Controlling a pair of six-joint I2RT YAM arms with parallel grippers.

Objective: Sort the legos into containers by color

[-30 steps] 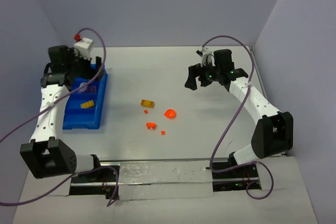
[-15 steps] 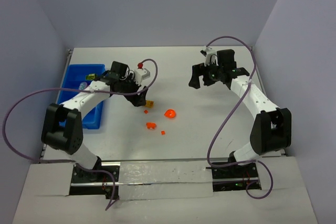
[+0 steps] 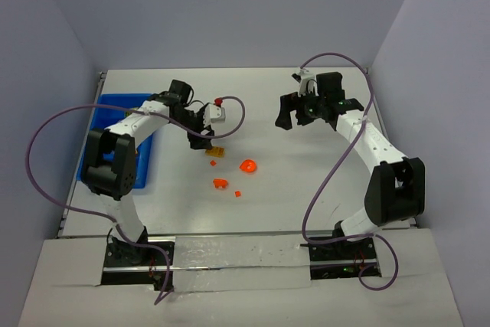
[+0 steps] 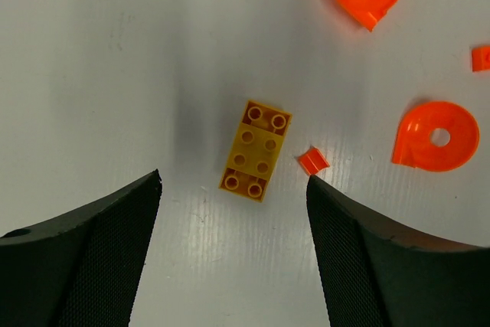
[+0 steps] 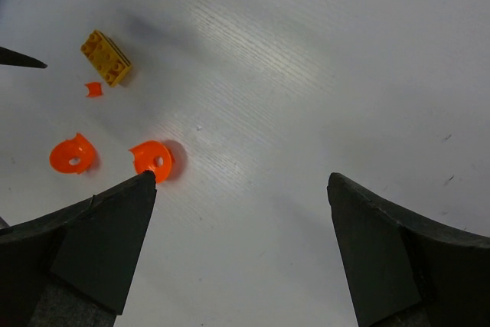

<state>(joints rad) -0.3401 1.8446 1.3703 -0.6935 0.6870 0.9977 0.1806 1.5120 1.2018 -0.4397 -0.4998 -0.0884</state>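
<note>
A yellow brick (image 3: 216, 152) lies on the white table; in the left wrist view the brick (image 4: 255, 149) is just ahead of my open, empty left gripper (image 4: 233, 183), between the lines of its two fingers. A tiny orange bit (image 4: 312, 161) lies beside it. Two orange round pieces (image 3: 247, 165) (image 3: 220, 183) and a small orange chip (image 3: 238, 192) lie nearer the front. My left gripper (image 3: 200, 137) hovers beside the brick. My right gripper (image 3: 291, 119) is open and empty, high over the table's right half (image 5: 241, 180). The blue tray (image 3: 115, 106) is at the left, partly hidden by the left arm.
The right wrist view shows the yellow brick (image 5: 106, 57), the orange bit (image 5: 93, 89) and both round pieces (image 5: 73, 153) (image 5: 152, 158) to its left. Purple cables loop beside both arms. Walls close in behind and on both sides.
My left arm has swung from the blue tray out to the table's middle and now hangs by the yellow brick. The right arm has hardly moved.
</note>
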